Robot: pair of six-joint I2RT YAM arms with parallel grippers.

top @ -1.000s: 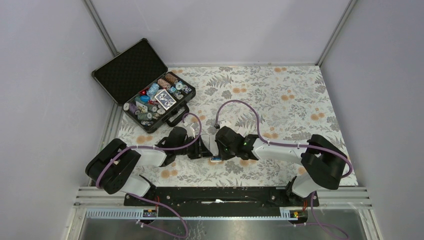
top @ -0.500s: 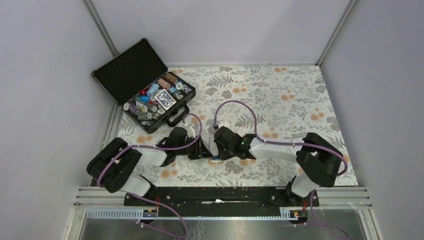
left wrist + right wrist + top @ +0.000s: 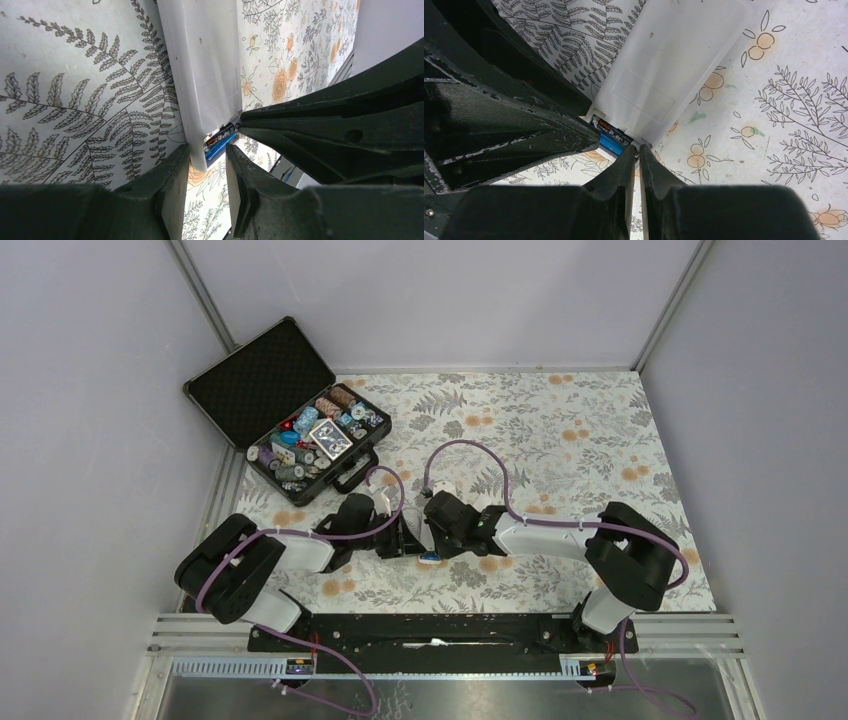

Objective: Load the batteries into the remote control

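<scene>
Right wrist: remote [image 3: 674,60] lies back-up on the table [image 3: 784,125], running from top right to frame centre. The bay at its low end is open, with the blue battery [image 3: 611,145] and the dark battery [image 3: 606,131] side by side inside. Loading looks mostly done, and I'd say what's left is pressing them home and closing the bay. Right gripper [image 3: 639,150] has jaws almost together with nothing seen between, tips at the bay's corner; left gripper [image 3: 207,160], bottom centre of left wrist, has jaws apart astride that same end, can't tell if they clamp it.
</scene>
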